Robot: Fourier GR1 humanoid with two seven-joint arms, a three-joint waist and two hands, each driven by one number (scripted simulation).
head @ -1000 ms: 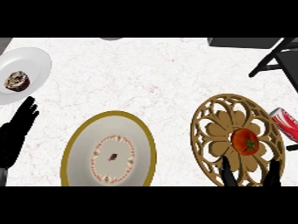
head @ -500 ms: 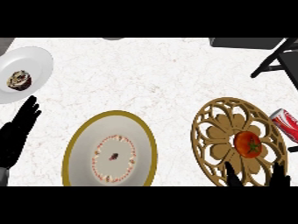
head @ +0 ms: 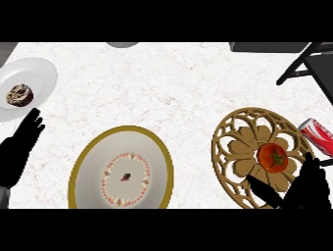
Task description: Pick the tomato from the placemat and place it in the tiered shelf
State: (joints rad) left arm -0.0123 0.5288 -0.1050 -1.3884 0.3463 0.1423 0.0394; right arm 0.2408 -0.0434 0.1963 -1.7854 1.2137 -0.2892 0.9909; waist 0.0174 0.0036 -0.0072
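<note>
At five o'clock the right hand (head: 308, 188) spreads open, holding nothing — just below the tomato (head: 274, 157) on the wooden placemat (head: 236, 147). At nine the left hand (head: 14, 149) rests open. The tiered shelf (head: 321, 63) stands at two o'clock.

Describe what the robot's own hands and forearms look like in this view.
Both hands are matte black with slender, tapered fingers and a thumb. The left hand shows at the view's left edge, with a bit of grey forearm below it at the bottom corner. The right hand shows at lower right. No cables or markings are visible.
</note>
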